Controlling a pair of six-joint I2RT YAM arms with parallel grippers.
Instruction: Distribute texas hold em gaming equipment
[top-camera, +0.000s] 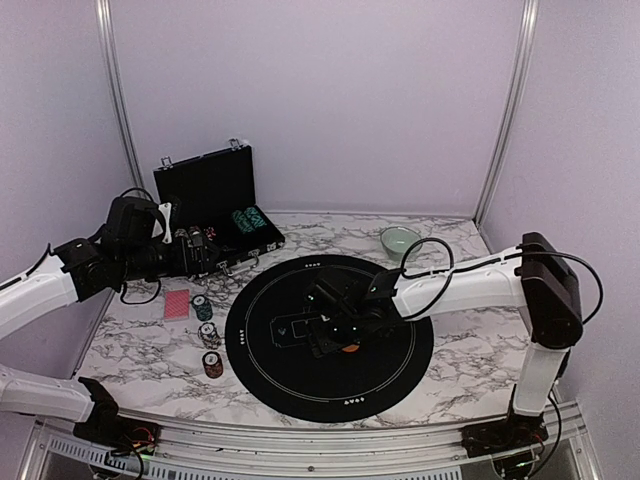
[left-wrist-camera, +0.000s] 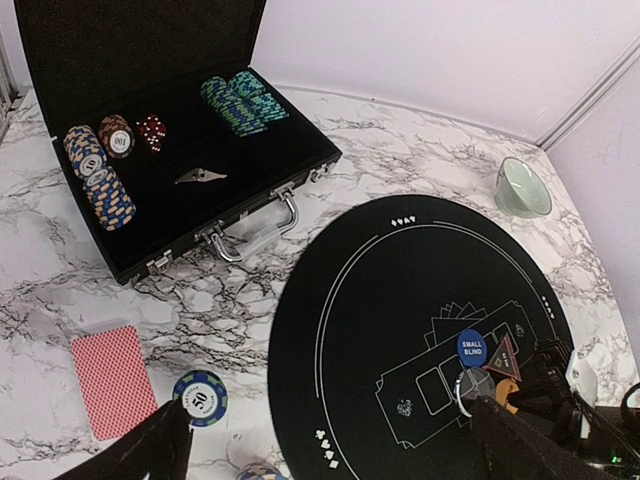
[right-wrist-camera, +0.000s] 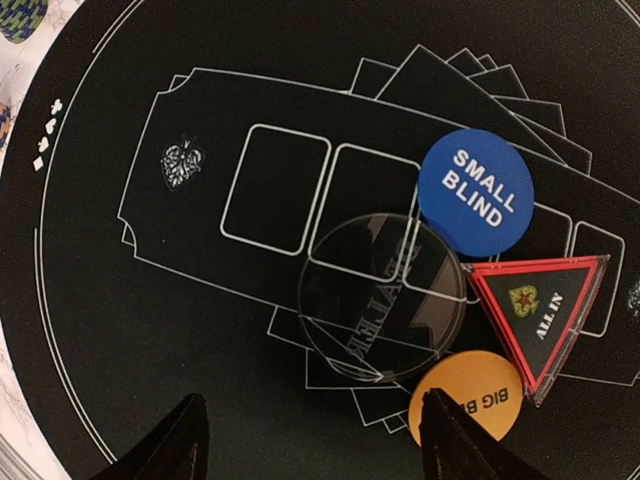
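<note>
Left wrist view is showing your left gripper (left-wrist-camera: 335, 445) with its fingers standing wide apart and nothing between them. Ahead of it and to its left, the deck of pinkish-red cards (left-wrist-camera: 112, 380) is lying flat on the marble table (left-wrist-camera: 420, 150). A chip stack (left-wrist-camera: 200, 397) is sitting just beside the deck, close in front of the left finger. The black case (left-wrist-camera: 130, 50) is lying open farther ahead on that side.

Right wrist view is showing your right gripper (right-wrist-camera: 315, 430) over the middle of the black round mat (right-wrist-camera: 130, 330), fingers also apart and gripping nothing. Directly ahead, between the two fingers, the clear dealer disc (right-wrist-camera: 383, 298) is lying flat. Ahead and to the right, the blue small-blind disc (right-wrist-camera: 475, 192) is meeting its edge; which one is on top I cannot tell. The all-in triangle (right-wrist-camera: 540, 305) is just right of the clear disc. The orange big-blind disc (right-wrist-camera: 465, 400) is close in front of the right finger.

I am judging that you are going for the clear disc. It is thin and crowded, so keep the fingers straddling only its rim. Come down straight and lift gently, so the neighbours are not dragging along.
</note>
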